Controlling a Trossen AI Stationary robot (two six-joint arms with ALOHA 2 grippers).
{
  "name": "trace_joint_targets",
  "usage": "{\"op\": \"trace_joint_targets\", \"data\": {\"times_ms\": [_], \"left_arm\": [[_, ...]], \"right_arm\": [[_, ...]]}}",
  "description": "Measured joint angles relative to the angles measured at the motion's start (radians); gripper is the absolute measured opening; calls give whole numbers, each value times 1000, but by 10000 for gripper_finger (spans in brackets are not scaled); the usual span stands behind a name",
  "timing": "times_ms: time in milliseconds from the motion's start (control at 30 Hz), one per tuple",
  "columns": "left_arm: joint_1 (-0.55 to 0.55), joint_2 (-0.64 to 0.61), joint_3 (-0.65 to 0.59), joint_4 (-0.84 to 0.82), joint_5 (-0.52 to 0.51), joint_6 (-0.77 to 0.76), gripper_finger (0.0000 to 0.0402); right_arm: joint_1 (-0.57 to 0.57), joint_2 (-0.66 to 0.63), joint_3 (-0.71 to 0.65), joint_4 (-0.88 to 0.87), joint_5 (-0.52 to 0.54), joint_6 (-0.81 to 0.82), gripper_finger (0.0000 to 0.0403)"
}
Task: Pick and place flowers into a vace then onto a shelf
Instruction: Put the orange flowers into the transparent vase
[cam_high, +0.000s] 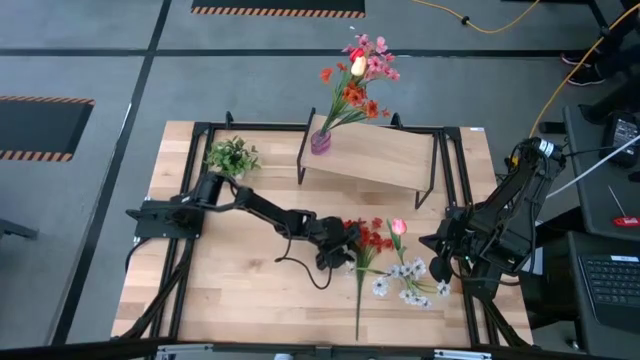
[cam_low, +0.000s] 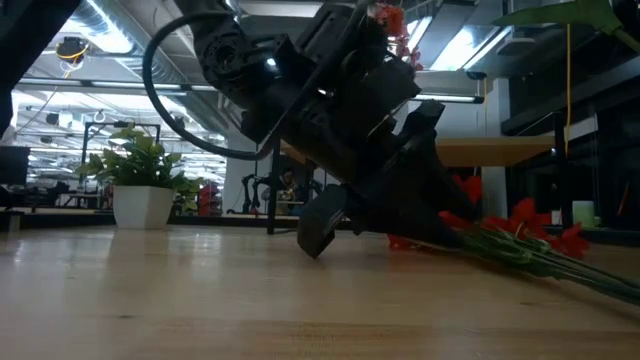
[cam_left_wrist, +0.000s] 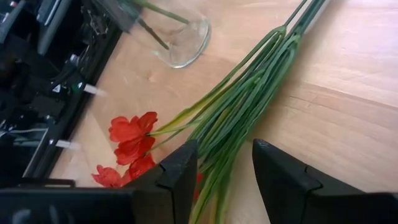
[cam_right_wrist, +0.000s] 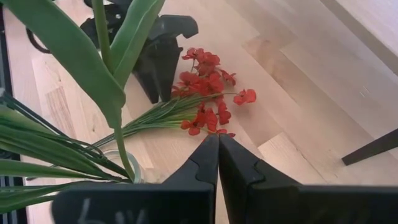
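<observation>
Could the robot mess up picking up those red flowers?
It might. The left gripper stands open around the bundle of green stems, so some thin stems could slip out when it closes. The red flowers lie close to the pink tulip and white flowers, so lifting could drag those along. A glass vase sits near, and long stems may bump it.

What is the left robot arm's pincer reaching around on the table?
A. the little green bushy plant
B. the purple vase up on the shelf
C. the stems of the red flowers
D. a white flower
C. The left wrist view shows the left pincer with its two dark fingers open on either side of the green stems of the red flowers lying on the table, not yet closed on them.
</observation>
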Motion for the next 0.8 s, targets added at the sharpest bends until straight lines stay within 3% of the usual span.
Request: {"op": "trace_joint_targets", "data": {"times_ms": [267,567,800], "left_arm": [[16,3,-1,1,67,5,134],[4,78,8,84,89,-36,11],[6,45,1,42,62,-172,2]], "right_arm": [[0,0,0,0,0,0,16],[0,0,0,7,23,0,16],[0,0,0,6,24,0,16]]}}
